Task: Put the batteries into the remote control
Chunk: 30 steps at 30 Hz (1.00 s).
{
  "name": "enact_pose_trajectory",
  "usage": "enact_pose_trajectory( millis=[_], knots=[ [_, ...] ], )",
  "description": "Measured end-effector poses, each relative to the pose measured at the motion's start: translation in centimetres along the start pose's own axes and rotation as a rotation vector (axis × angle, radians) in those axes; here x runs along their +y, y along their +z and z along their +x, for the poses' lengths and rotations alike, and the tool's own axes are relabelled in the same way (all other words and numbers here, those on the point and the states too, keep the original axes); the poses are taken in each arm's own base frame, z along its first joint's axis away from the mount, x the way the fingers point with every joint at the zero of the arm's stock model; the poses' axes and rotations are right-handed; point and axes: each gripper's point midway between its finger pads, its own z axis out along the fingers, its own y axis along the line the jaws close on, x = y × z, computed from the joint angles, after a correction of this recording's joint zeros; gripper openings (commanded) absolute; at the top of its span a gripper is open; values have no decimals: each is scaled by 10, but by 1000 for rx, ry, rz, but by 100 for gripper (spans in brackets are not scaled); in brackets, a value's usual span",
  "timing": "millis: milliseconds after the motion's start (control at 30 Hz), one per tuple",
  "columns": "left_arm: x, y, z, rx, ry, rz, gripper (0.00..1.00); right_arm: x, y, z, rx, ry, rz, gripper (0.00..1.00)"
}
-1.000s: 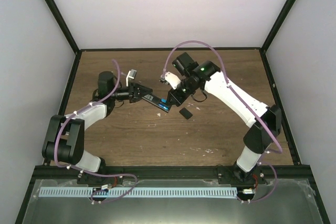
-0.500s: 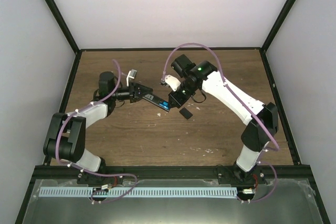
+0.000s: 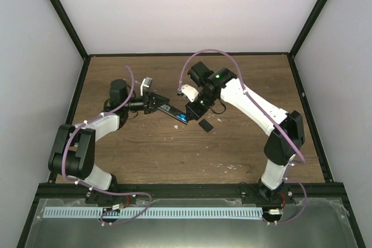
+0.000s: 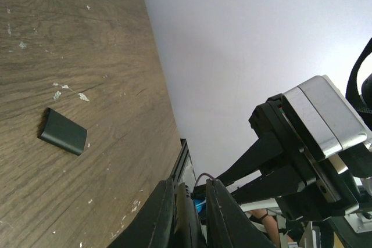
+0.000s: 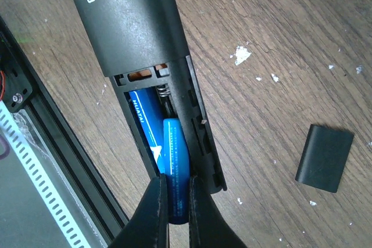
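Note:
The black remote control (image 5: 125, 21) is held above the table with its battery bay open. One blue battery (image 5: 141, 121) lies in the bay. My right gripper (image 5: 176, 210) is shut on the second blue battery (image 5: 177, 166), whose front end sits in the bay beside the first. My left gripper (image 4: 190, 216) is shut on the remote control (image 4: 187, 213), seen edge-on between its fingers. In the top view the left gripper (image 3: 156, 104) holds the remote (image 3: 170, 110), and the right gripper (image 3: 187, 114) meets it at the blue end.
The short black cover piece (image 5: 324, 157) lies on the wooden table to the right of the remote; it also shows in the top view (image 3: 204, 125) and the left wrist view (image 4: 63, 131). A black frame rail (image 5: 52, 137) runs along the table edge.
The right arm has shifted slightly left and toward the remote, bringing the held battery further into the bay. The left arm has stayed still.

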Motion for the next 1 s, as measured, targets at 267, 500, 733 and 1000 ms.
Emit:
enact_pose_trajectory(
  millis=[267, 500, 733, 1000],
  knots=[
    [-1, 0, 0, 3, -7, 4, 0, 2, 0, -3, -11, -18, -2, 1],
    [-2, 0, 1, 8, -8, 7, 0, 3, 0, -7, -26, -30, 0, 1],
    [-3, 0, 1, 10, -7, 13, 0, 4, 0, -9, -35, -37, 1, 3],
    [-6, 1, -1, 7, -12, 31, 0, 3, 0, -13, -51, -43, 5, 9]
  ],
)
